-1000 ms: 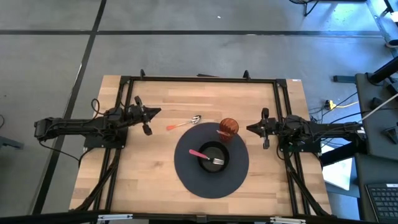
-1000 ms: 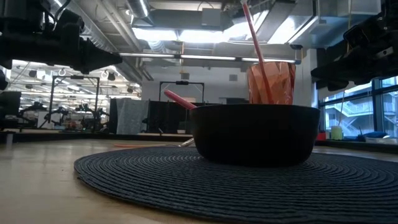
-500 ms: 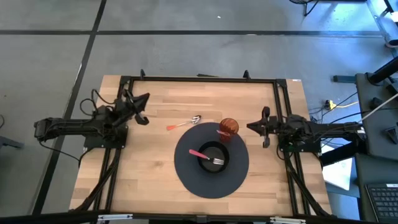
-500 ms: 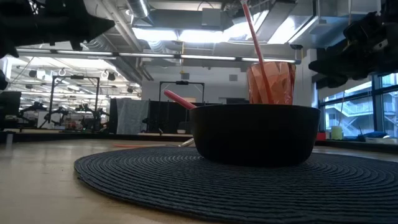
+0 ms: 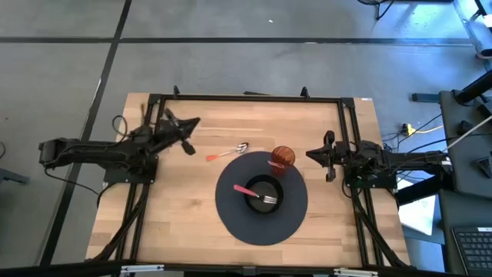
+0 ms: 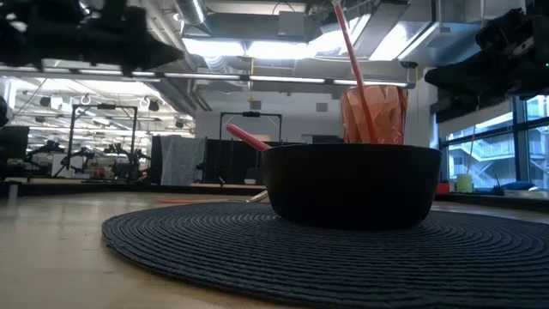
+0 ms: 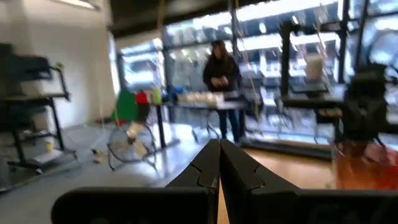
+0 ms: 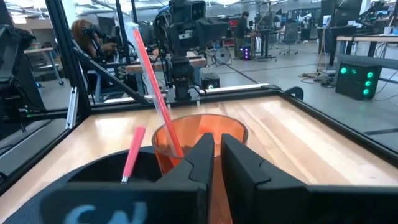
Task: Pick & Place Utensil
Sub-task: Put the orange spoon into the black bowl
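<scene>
High view: The left gripper hangs near the table's far-left part, fingers pressed together and carrying nothing. The spoon, metal bowl and orange-red handle, lies on the bare wood just beyond the round dark placemat, apart from the gripper. On the mat stand a black bowl, holding a pink-handled fork, and an orange cup with a pink utensil in it. The right gripper waits beside the cup, its fingers nearly together, holding nothing.

Low view: The bowl fills the centre with the cup behind it; the spoon is barely discernible past the mat's edge. Both arms show only as dark masses overhead.

Left wrist view: The two fingers meet tip to tip and point level across the room, not down at the table; the spoon is out of sight.

Right wrist view: The fingers leave only a thin gap, with the cup just ahead.

The step in hand is judged to be the left arm's reach for the spoon. To do it well, the fingers must part first, tilt downward, straddle the handle across its width, and close at mid-handle, so that the spoon does not pivot.
</scene>
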{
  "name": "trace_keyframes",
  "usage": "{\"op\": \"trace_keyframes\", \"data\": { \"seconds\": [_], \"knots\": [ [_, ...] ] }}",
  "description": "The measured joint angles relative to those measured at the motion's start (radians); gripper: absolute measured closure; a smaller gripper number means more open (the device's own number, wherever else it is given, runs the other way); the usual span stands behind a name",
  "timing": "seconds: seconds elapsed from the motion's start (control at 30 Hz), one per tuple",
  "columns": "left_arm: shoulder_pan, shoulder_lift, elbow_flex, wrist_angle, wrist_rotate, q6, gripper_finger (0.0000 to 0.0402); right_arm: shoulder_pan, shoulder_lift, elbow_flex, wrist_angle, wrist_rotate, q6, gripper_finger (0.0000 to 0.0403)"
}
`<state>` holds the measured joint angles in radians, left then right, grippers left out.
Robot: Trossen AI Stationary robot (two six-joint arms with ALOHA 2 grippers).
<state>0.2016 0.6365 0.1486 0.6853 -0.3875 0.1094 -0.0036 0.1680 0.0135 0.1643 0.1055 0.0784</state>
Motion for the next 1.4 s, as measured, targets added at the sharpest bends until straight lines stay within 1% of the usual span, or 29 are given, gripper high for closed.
{"op": "trace_keyframes", "data": {
  "seconds": [0.07,0.13,0.2,0.3,0.37,0.4,0.43,0.47,0.53,0.6,0.67,0.83,0.9,1.0,1.07,1.13,1.2,1.27,1.4],
  "knots": [
    [0.000,0.105,0.054,-0.006,0.015,-0.007,0.0398,0.000,0.000,0.000,0.004,0.000,0.000,0.0372],
    [0.000,0.212,0.100,-0.009,0.004,-0.003,0.0398,0.000,0.000,0.000,-0.001,0.000,-0.003,0.0372],
    [0.000,0.300,0.133,-0.010,-0.030,0.027,0.0398,0.000,0.000,0.000,-0.017,-0.002,-0.002,0.0372],
    [0.000,0.399,0.164,-0.012,-0.100,0.127,0.0398,0.000,0.000,0.000,-0.060,-0.004,0.016,0.0372],
    [0.000,0.448,0.186,-0.012,-0.153,0.142,0.0398,0.000,0.000,0.000,-0.079,-0.003,0.020,0.0372],
    [0.000,0.470,0.199,-0.011,-0.161,0.133,0.0398,0.000,0.000,0.000,-0.081,-0.003,0.019,0.0372],
    [0.000,0.489,0.213,-0.023,-0.153,0.124,0.0398,0.000,0.000,0.000,-0.080,-0.003,0.017,0.0372],
    [0.000,0.506,0.234,-0.063,-0.119,0.114,0.0398,0.000,0.000,0.000,-0.080,-0.003,0.017,0.0372],
    [0.000,0.536,0.282,-0.178,-0.032,0.090,0.0398,0.000,0.000,0.000,-0.080,-0.003,0.019,0.0372],
    [-0.001,0.569,0.335,-0.266,0.012,0.045,0.0398,0.000,0.000,0.000,-0.080,-0.003,0.019,0.0372],
    [0.000,0.602,0.376,-0.313,0.017,0.012,0.0398,0.000,0.000,0.000,-0.080,-0.003,0.019,0.0372],
    [-0.006,0.684,0.457,-0.362,0.023,0.006,0.0396,0.000,0.000,0.000,-0.080,-0.001,0.018,0.0372],
    [-0.014,0.700,0.501,-0.477,0.023,0.005,0.0391,0.000,0.000,0.000,-0.080,-0.001,0.016,0.0372],
    [-0.023,0.711,0.558,-0.686,0.008,-0.027,0.0374,0.000,0.000,0.000,-0.080,-0.001,0.015,0.0372],
    [-0.025,0.708,0.579,-0.766,0.009,-0.045,0.0356,0.000,0.000,0.000,-0.080,-0.001,0.016,0.0372],
    [-0.027,0.709,0.582,-0.817,0.035,-0.047,0.0334,0.000,0.000,0.000,-0.080,-0.001,0.016,0.0372],
    [-0.033,0.712,0.581,-0.838,0.081,-0.047,0.0311,0.000,0.000,0.000,-0.080,-0.001,0.016,0.0372],
    [-0.043,0.723,0.581,-0.835,0.099,-0.022,0.0286,0.000,0.000,0.000,-0.080,-0.001,0.016,0.0372],
    [-0.067,0.748,0.582,-0.774,0.060,0.088,0.0242,0.000,0.000,0.000,-0.081,-0.001,0.015,0.0372]
  ]
}}
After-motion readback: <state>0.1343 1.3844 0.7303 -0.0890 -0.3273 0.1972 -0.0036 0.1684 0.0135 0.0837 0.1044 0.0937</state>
